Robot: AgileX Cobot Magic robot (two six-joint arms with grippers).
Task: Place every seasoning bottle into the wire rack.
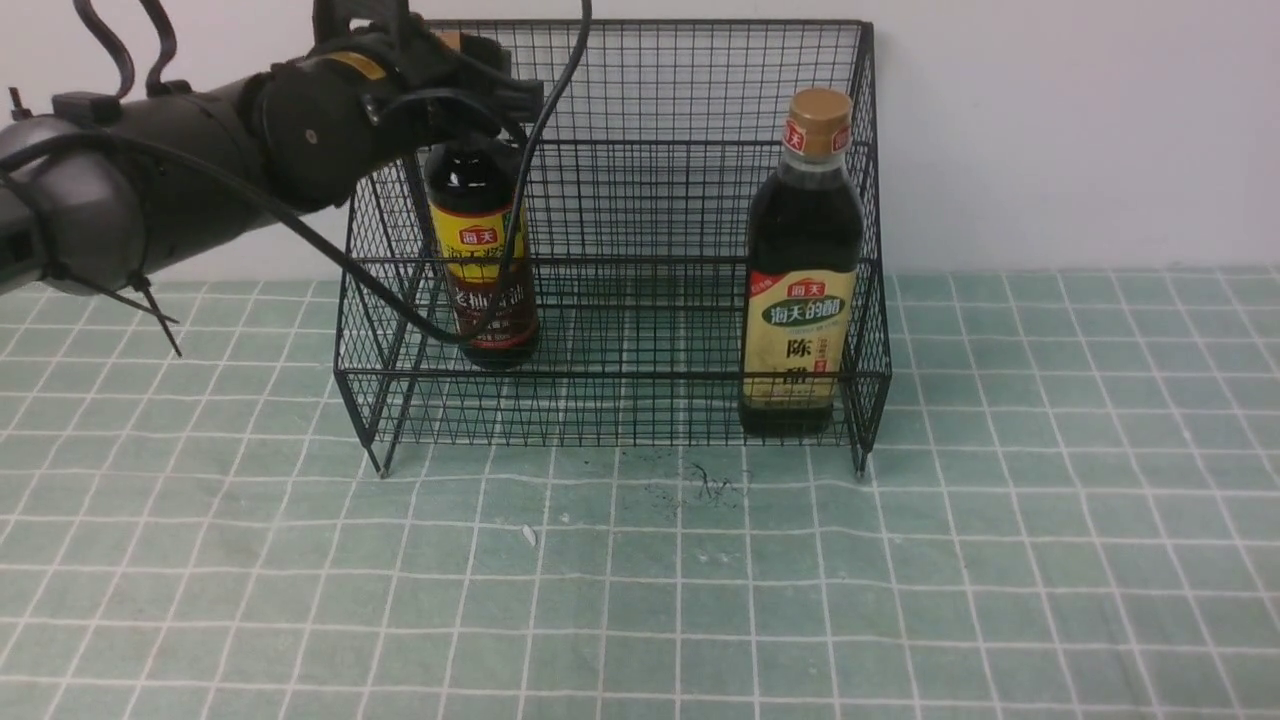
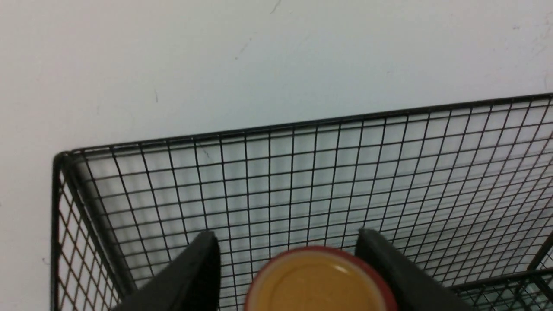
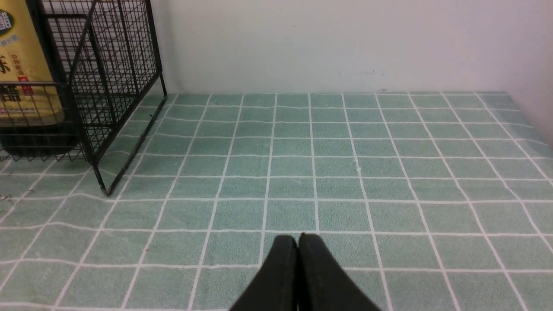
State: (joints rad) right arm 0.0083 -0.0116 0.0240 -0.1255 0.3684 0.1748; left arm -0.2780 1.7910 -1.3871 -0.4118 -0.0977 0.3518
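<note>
Green tiled cloth (image 1: 900, 600), white wall. Slim bottle (image 1: 480, 270), dark liquid, yellow label, upright on rack (image 1: 640, 200) upper tier, left. Broad bottle (image 1: 800, 300), tan cap, lower tier, right. Left gripper (image 2: 287, 242) straddles slim bottle's cap, jaws parted. Right gripper (image 3: 298, 242) clenched over cloth.

A green-tiled surface (image 1: 900, 560) carries the black wire rack (image 1: 640, 200) at twelve o'clock, dark specks (image 1: 710, 485) scattered at its six o'clock.
</note>
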